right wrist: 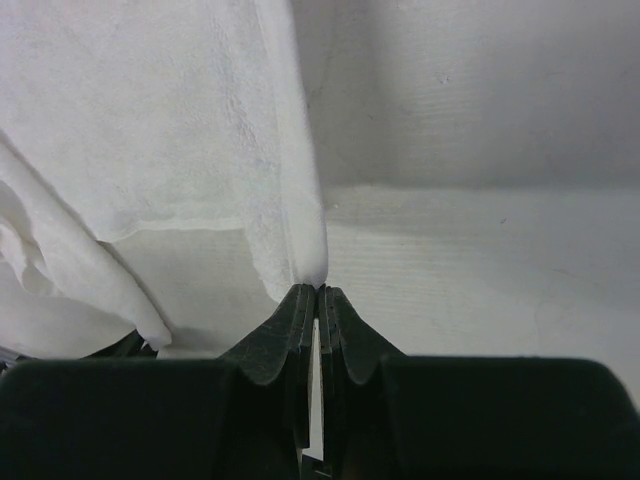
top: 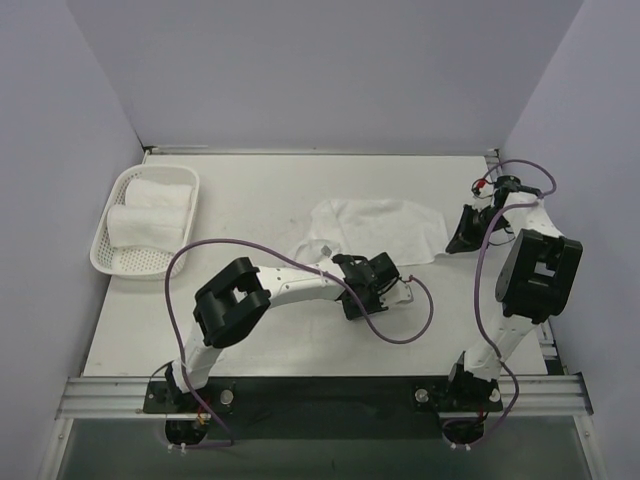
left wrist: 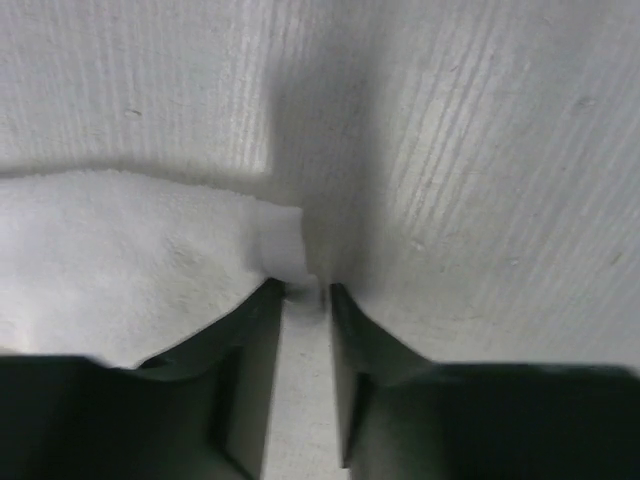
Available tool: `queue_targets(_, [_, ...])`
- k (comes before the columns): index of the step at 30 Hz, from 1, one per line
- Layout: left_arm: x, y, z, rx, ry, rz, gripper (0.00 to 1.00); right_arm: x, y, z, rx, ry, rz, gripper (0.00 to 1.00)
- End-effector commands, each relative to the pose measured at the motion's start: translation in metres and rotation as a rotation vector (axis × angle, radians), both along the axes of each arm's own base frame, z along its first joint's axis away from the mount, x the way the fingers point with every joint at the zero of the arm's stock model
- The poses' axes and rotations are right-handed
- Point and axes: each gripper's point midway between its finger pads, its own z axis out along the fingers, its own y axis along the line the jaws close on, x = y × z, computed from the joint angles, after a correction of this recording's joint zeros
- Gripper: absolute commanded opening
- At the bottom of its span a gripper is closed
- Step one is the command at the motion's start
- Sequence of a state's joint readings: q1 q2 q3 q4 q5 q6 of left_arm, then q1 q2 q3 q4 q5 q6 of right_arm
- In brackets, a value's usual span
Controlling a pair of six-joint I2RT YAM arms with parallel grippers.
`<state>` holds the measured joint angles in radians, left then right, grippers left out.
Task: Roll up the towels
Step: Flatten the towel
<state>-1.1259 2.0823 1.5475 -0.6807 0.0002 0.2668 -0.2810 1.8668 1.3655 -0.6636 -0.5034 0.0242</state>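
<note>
While the right gripper [right wrist: 317, 292] pinches the right edge of the towel [top: 375, 222] with jaws closed tight, the left gripper [left wrist: 303, 288] sits at its near corner, jaws narrowly apart, not clamped yet. The towel lies crumpled mid-table [top: 250, 190]; rolled towels [top: 150, 222] are in the basket [top: 100, 260]. Step looks like grabbing corners to flatten. Next: left closes on the corner, then both pull taut.

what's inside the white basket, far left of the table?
Two rolled white towels lie in the basket: the far roll and the near roll, side by side. Bare perforated floor shows at the near end. Whatever lies under the rolls is covered.
</note>
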Motion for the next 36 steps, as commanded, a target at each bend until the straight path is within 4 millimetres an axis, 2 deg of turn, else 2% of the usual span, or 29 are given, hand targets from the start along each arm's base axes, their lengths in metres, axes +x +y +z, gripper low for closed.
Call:
queue_targets(1, [0.014,-0.007,0.000,-0.006,-0.054,0.036,0.30,-0.012,0.002,0.015,0.009,0.002,0.006,0.00])
queue_targets(3, [0.015,-0.005,-0.001,-0.005,-0.060,0.040,0.19,-0.013,0.001,0.015,0.009,0.004,0.006,0.00])
queue_targets(4, [0.016,-0.004,0.000,-0.005,-0.063,0.042,0.07,-0.013,0.000,0.016,0.007,0.002,0.005,0.00])
queue_targets(5, [0.018,-0.003,0.008,-0.019,-0.068,0.047,0.02,-0.014,0.000,0.016,0.008,0.003,0.003,0.00])
queue_targets(7, [0.018,0.002,0.014,-0.031,-0.065,0.048,0.00,-0.014,-0.001,0.017,0.008,0.000,0.000,0.00])
queue_targets(11, [0.035,0.026,0.063,-0.129,-0.033,0.104,0.00,-0.011,-0.006,0.027,0.007,-0.031,-0.015,0.00])
queue_targets(13, [0.041,0.040,0.082,-0.171,-0.009,0.133,0.00,-0.007,-0.014,0.044,0.041,-0.077,-0.025,0.00])
queue_targets(14, [0.060,0.057,0.106,-0.221,-0.036,0.193,0.00,-0.005,-0.018,0.052,0.057,-0.098,-0.042,0.00])
queue_targets(17, [0.088,0.090,0.146,-0.302,-0.072,0.293,0.00,0.000,-0.042,0.081,0.086,-0.177,-0.114,0.00])
queue_targets(18, [0.111,0.114,0.156,-0.321,-0.090,0.371,0.00,0.002,-0.050,0.089,0.083,-0.196,-0.129,0.00])
queue_targets(20, [0.131,0.138,0.176,-0.364,-0.118,0.443,0.00,0.001,-0.065,0.100,0.085,-0.225,-0.165,0.00])
queue_targets(21, [0.149,0.164,0.181,-0.373,-0.132,0.511,0.00,-0.001,-0.068,0.104,0.089,-0.225,-0.175,0.00])
queue_targets(24, [0.171,0.196,0.193,-0.404,-0.154,0.595,0.00,0.001,-0.083,0.118,0.092,-0.260,-0.209,0.00])
queue_targets(25, [0.183,0.219,0.197,-0.412,-0.166,0.659,0.00,0.003,-0.088,0.125,0.088,-0.280,-0.218,0.00])
queue_targets(27, [0.195,0.236,0.208,-0.443,-0.187,0.716,0.00,0.004,-0.094,0.134,0.098,-0.301,-0.239,0.00])
queue_targets(28, [0.204,0.255,0.211,-0.450,-0.199,0.767,0.00,0.004,-0.095,0.138,0.098,-0.313,-0.243,0.00])
queue_targets(33, [0.226,0.301,0.235,-0.454,-0.285,0.877,0.00,0.007,-0.117,0.165,0.056,-0.385,-0.284,0.00])
queue_targets(36, [0.231,0.324,0.235,-0.430,-0.295,0.917,0.00,0.009,-0.129,0.179,0.045,-0.426,-0.300,0.00])
